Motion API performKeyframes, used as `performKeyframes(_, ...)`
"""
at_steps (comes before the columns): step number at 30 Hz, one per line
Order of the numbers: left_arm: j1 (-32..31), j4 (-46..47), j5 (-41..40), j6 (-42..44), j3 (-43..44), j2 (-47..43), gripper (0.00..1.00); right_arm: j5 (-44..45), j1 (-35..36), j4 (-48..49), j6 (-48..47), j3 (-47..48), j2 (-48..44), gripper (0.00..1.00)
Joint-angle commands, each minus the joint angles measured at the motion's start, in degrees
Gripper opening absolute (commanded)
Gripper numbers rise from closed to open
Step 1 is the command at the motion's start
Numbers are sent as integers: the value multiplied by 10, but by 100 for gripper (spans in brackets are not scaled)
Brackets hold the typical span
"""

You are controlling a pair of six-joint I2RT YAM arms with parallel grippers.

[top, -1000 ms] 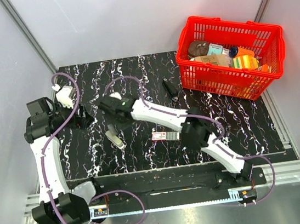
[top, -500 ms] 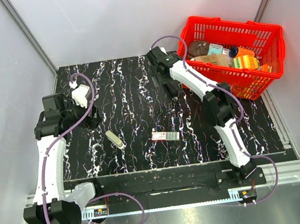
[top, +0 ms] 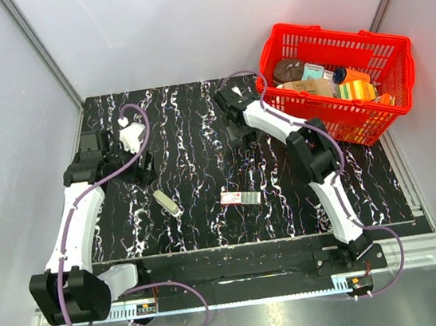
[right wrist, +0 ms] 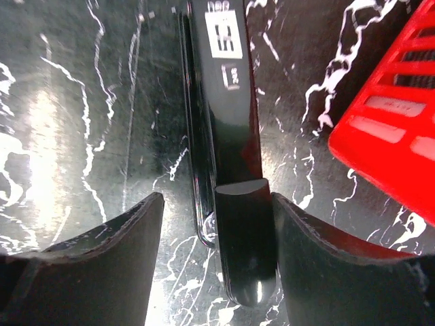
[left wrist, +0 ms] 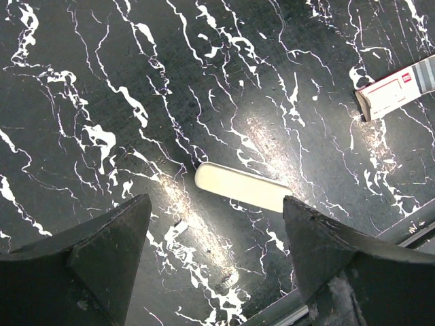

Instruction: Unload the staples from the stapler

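Lowered since the earlier frame, the right gripper (right wrist: 217,200) is held wide open astride the stapler (right wrist: 228,136), nothing grasped; the left gripper (left wrist: 216,204) is spread open over the beige piece (left wrist: 241,189).

left arm (top: 76,218) elbow bent; left pincer (left wrist: 216,210) jaws apart | right arm (top: 277,123) stretched forward; right pincer (right wrist: 216,217) jaws apart

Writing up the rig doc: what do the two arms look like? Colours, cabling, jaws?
The left arm and right arm match: white link shells, black joint housings and bases, and a purple cable looping loosely along each. The jaws are matte black, blunt wedges. No markings are legible.
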Motion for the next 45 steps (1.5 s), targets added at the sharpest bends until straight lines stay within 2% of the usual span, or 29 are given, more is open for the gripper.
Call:
performKeyframes(1, -12, 26, -14, -12, 3, -3, 83, 8, -1, 38, 7, -31, -46, 68)
performKeyframes(5, -18, 26, -14, -9, -14, -15, 83, -9, 0, 45, 24, -46, -55, 63)
performKeyframes(13, -26, 30, -23, 5, -43, -36, 83, -46, 9, 66, 49, -68, -80, 39)
performKeyframes(16, -28, 30, -25, 5, -46, -39, 82, -45, 25, 63, 63, -71, -81, 25)
performKeyframes(25, -30, 30, -27, 12, -51, -51, 81, -37, 100, 59, 135, -90, -94, 12)
performKeyframes(32, -34, 30, -8, -4, -51, -44, 82, -42, 135, 60, 198, -98, -106, 13)
performKeyframes(35, -41, 40, 26, -21, -56, -32, 82, -46, 136, 66, 209, -89, -112, 3)
performKeyframes(39, -66, 66, 48, -28, -58, 2, 87, -60, 136, 88, 236, -91, -144, 0)
performKeyframes(45, -101, 165, 92, -50, -74, 48, 93, -71, 136, 134, 266, -116, -204, 0)
